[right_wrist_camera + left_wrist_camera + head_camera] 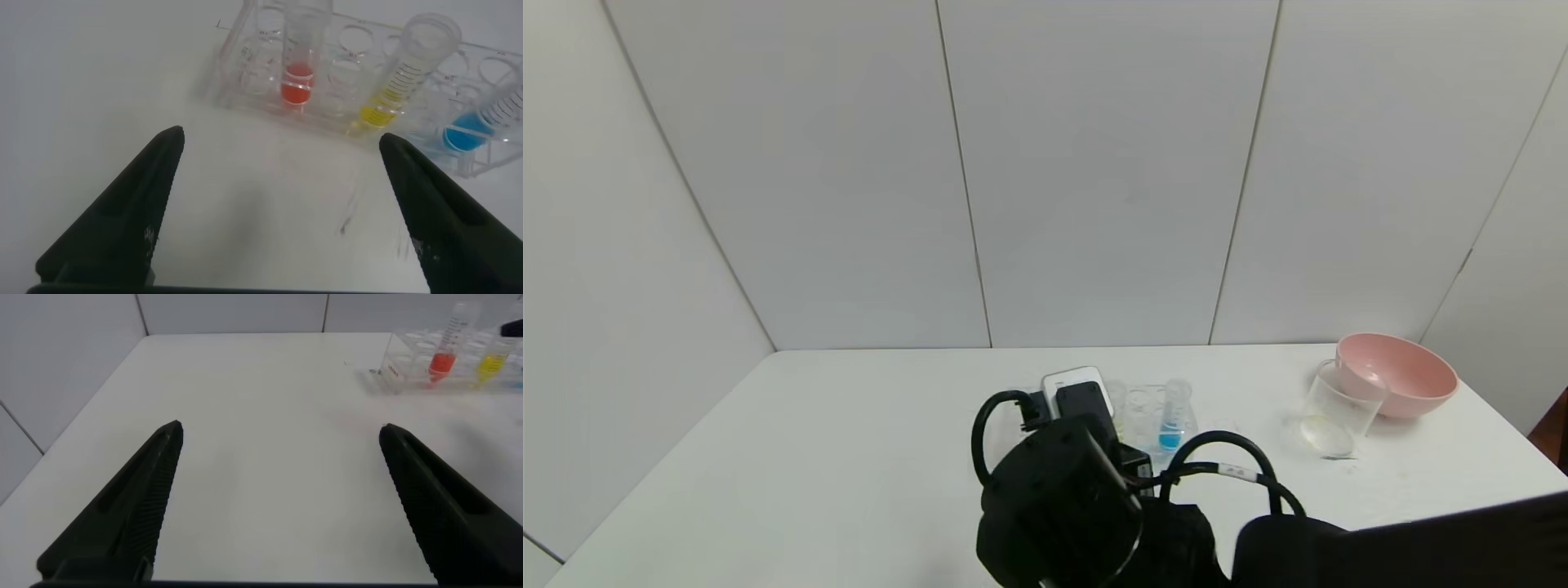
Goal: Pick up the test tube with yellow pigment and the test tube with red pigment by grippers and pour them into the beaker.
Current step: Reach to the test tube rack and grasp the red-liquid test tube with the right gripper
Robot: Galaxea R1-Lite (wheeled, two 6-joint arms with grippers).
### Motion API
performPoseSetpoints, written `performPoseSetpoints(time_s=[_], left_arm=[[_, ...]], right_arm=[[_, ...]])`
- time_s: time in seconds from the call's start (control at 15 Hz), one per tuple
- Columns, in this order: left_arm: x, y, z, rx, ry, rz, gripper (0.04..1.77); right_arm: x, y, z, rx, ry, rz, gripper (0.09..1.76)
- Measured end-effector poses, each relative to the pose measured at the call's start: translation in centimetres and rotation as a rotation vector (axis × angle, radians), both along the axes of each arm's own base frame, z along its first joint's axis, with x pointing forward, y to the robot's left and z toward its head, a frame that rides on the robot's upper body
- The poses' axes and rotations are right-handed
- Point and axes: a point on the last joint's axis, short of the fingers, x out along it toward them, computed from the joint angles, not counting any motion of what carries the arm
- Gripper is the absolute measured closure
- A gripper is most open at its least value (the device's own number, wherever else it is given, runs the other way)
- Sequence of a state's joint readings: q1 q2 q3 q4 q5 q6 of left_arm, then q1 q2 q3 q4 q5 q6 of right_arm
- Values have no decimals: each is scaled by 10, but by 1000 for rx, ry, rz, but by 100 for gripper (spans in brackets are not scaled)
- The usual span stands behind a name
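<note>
On the white table (849,441) stand 3 tubes in 1 clear rack (245,77), plus 1 beaker (1338,410) and 1 pink bowl (1398,374).

The red tube (301,57) is slim and clear, with a shallow pool of red-orange liquid at its rounded bottom. It stands upright near one end of the rack. The yellow tube (404,77) has dark graduation lines along its wall, a wider rim at the top, and a little bright yellow liquid at the bottom. It stands 2 holes along from the red one, with 1 empty hole between them. The blue tube (482,122) sits farther along the same rack, near its other end.

The beaker is short, wide and clear, with a faint yellowish tint at its base. It stands well to the right of the rack, just in front of the bowl and overlapping its rim in the head view; whether they touch cannot be told.

The right gripper (282,184) hovers over the table just before the rack, its 2 black fingers spread wide, holding nothing. The left gripper (282,478) hangs over bare table well apart from the rack, fingers likewise spread, with nothing between them.
</note>
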State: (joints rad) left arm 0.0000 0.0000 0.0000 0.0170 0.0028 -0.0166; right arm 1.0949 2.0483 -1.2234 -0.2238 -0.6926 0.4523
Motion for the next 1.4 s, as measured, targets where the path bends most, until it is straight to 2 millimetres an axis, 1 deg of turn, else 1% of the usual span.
performPoseSetpoints(time_s=[0.13,0.33,0.47,0.87,1.13,1.4], left_arm=[[0,0,0,0,0,0,9],[0,0,0,0,0,0,9],[0,0,0,0,0,0,9],[0,0,0,0,0,0,9],[0,0,0,0,0,0,9],[0,0,0,0,0,0,9]], right_arm=[[14,14,-6,6,-8,-18,14],[38,25,-12,19,-16,-55,14],[55,28,-15,22,-21,-82,14],[90,33,-27,5,-31,-134,14],[105,38,-37,-7,-46,-141,14],[112,38,-41,-15,-48,-149,14]])
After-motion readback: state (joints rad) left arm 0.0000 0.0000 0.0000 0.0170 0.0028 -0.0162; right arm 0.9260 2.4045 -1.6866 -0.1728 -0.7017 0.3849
